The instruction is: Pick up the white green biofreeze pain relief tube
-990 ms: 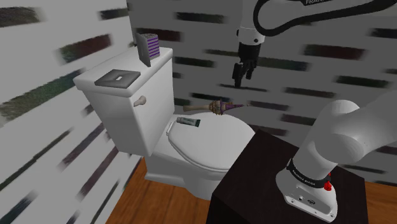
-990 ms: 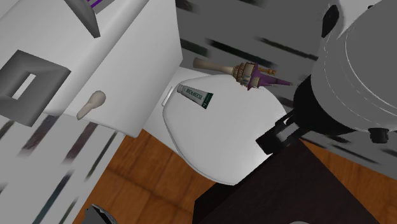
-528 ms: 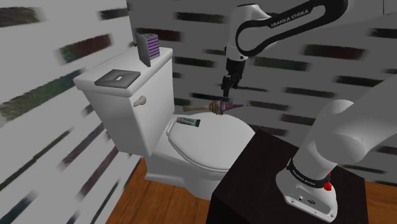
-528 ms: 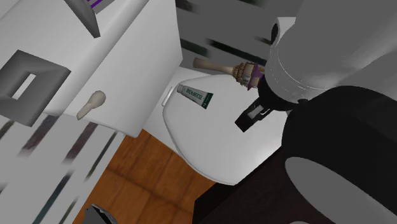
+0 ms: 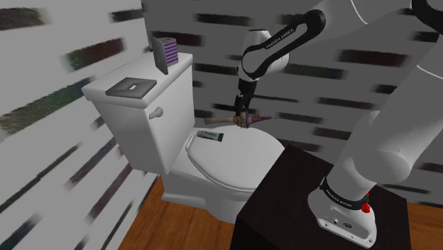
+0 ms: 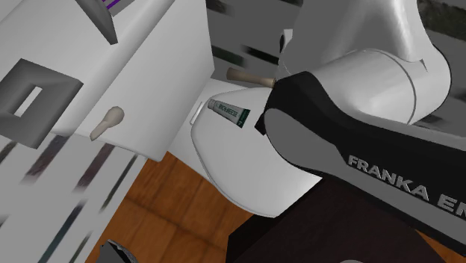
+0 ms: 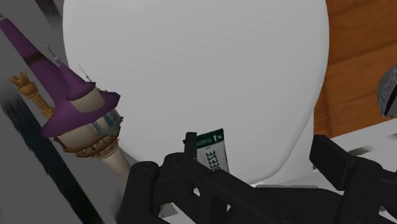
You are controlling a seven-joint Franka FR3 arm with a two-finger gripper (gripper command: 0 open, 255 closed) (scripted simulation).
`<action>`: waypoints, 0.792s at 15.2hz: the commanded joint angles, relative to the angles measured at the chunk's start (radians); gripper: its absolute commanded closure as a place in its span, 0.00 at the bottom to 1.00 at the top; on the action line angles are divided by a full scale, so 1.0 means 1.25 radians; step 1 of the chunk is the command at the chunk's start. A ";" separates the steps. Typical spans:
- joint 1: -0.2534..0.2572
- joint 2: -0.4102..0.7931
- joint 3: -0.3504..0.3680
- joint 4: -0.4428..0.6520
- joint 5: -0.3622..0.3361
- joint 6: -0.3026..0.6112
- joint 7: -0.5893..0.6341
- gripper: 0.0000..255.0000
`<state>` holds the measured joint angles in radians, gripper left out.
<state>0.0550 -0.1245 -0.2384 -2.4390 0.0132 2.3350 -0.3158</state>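
Tool (image 7: 254, 145): fingers (image 7: 189, 141) stand wide apart, nothing between them gripped. In the shoulder view it (image 5: 241, 118) hangs pointing down over the back of the lid.
Tube (image 7: 213, 150): white with a green end, lying flat on the lid. From the wrist it sits just beyond the fingers, close to one of them; contact cannot be told.
Tube, shoulder view (image 5: 211, 136): to the tool's left and apart from it, near the hinge end, just in front of the tank.
Tube, second exterior view (image 6: 229, 113): lies slanted at the lid's edge, close by the tank.
Lid (image 7: 191, 63): white, closed, carries the tube.
Wand (image 7: 70, 108): purple cone on a tan handle, lying across the back of the lid, right under the tool in the shoulder view (image 5: 223, 118).
Arm (image 6: 358, 97): covers the second exterior view's right.
Tank (image 5: 142, 124): white, with a tan lever (image 5: 155, 112) on its front.
Tank top: a grey square block (image 5: 131, 87) and a purple box (image 5: 165, 53).
Stand (image 5: 284, 192): dark, at the shoulder view's lower right.
Floor (image 5: 184, 224): brown wood.
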 commanded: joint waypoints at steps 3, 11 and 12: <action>0.010 0.143 -0.007 0.063 0.092 0.077 -0.106 0.00; -0.034 0.405 0.054 0.244 0.262 0.142 -0.297 0.00; -0.043 0.437 0.065 0.271 0.276 0.145 -0.314 0.00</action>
<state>0.0088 0.3825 -0.1716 -2.1292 0.3380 2.5082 -0.6870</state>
